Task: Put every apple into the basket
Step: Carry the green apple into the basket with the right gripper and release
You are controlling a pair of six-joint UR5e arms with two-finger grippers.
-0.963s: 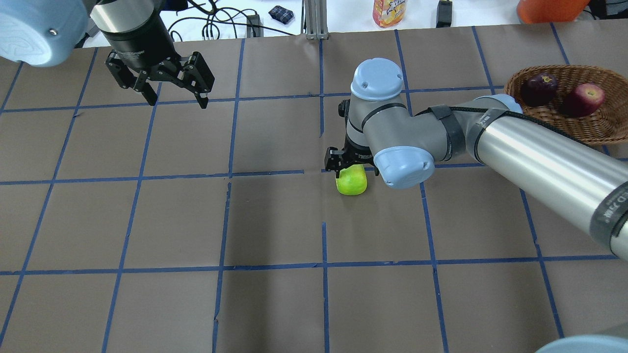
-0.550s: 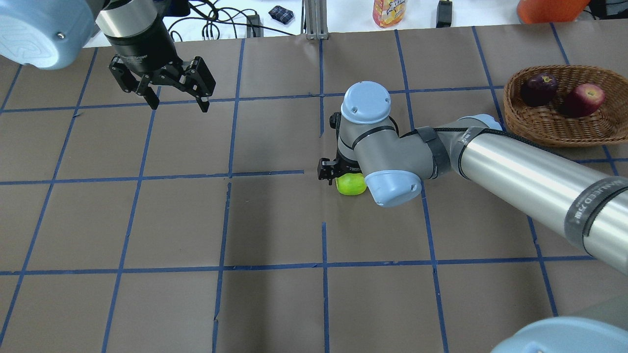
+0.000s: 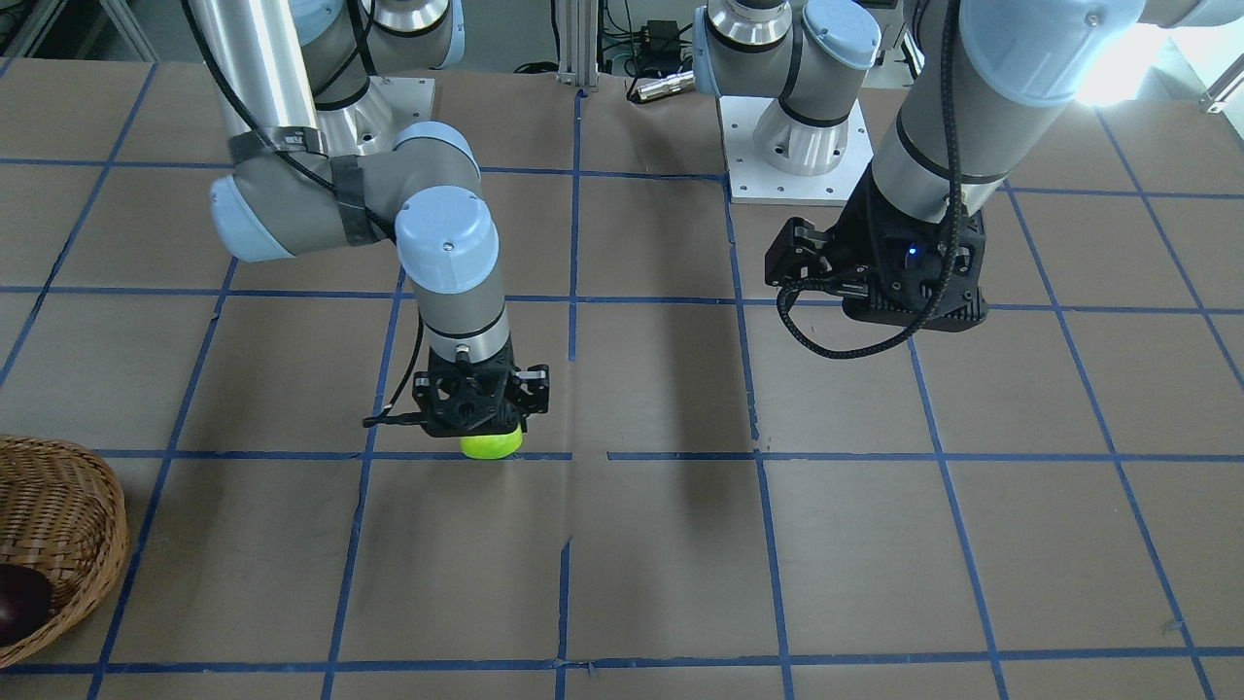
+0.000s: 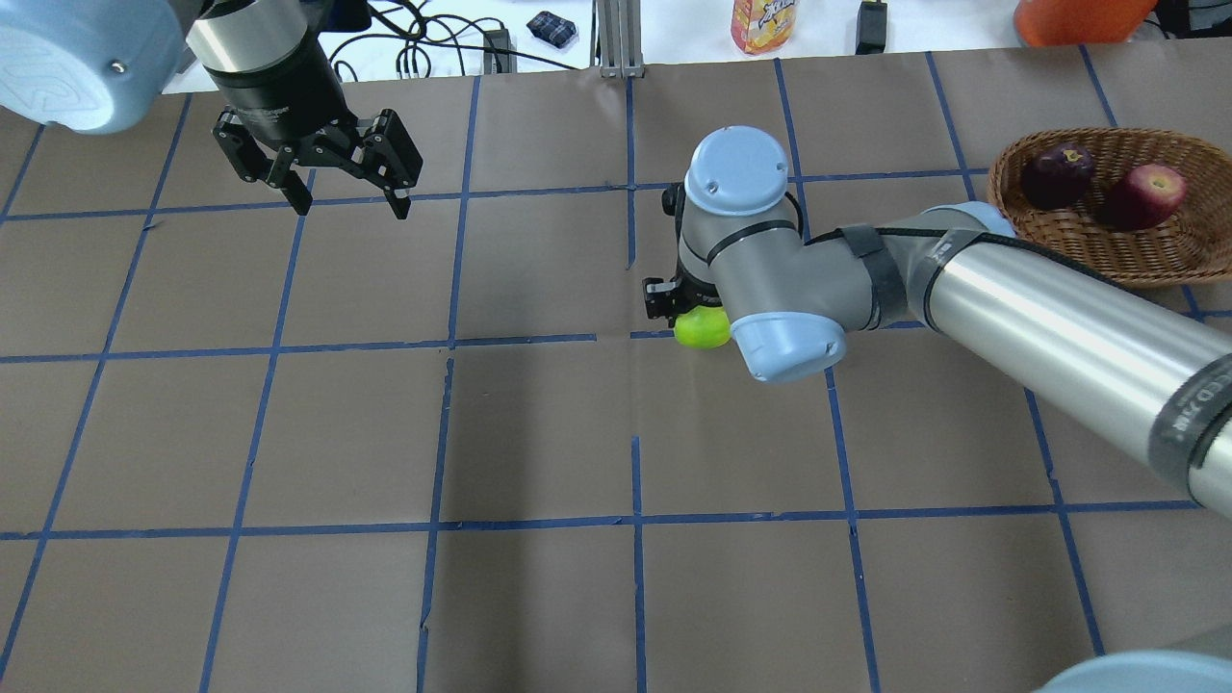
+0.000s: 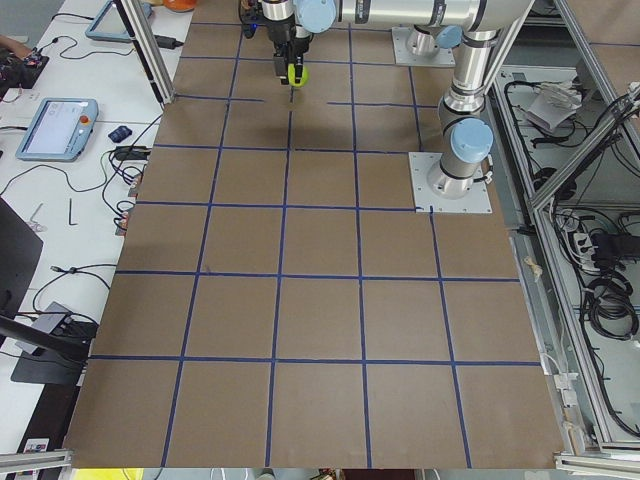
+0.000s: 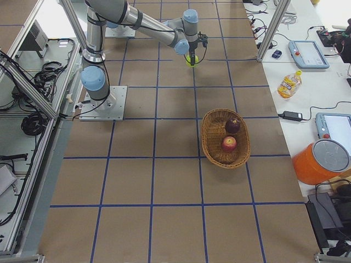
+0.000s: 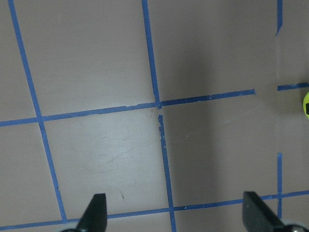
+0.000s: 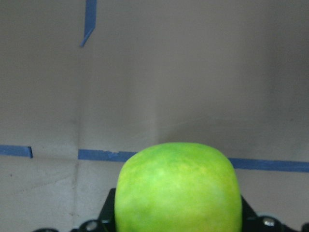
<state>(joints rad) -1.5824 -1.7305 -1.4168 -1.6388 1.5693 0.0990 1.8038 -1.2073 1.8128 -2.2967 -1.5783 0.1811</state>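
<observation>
My right gripper (image 4: 695, 313) is shut on the lime green apple (image 4: 701, 330) near the table's middle, just over a blue tape line. The green apple fills the bottom of the right wrist view (image 8: 177, 188) and also shows in the front view (image 3: 491, 444). The woven basket (image 4: 1107, 252) stands at the far right. It holds the maroon apple (image 4: 1057, 173) and the red apple (image 4: 1143, 195). My left gripper (image 4: 349, 205) is open and empty, hovering over the far left of the table, well apart from the apples.
The table is brown paper with a blue tape grid. Beyond its far edge are a juice bottle (image 4: 763, 24), an orange container (image 4: 1078, 19) and cables (image 4: 423, 43). My right forearm (image 4: 1049, 327) stretches between the basket and the green apple.
My right gripper closed around the green apple, then shifted with it slightly right and toward the table's far side. My left gripper has barely moved.
</observation>
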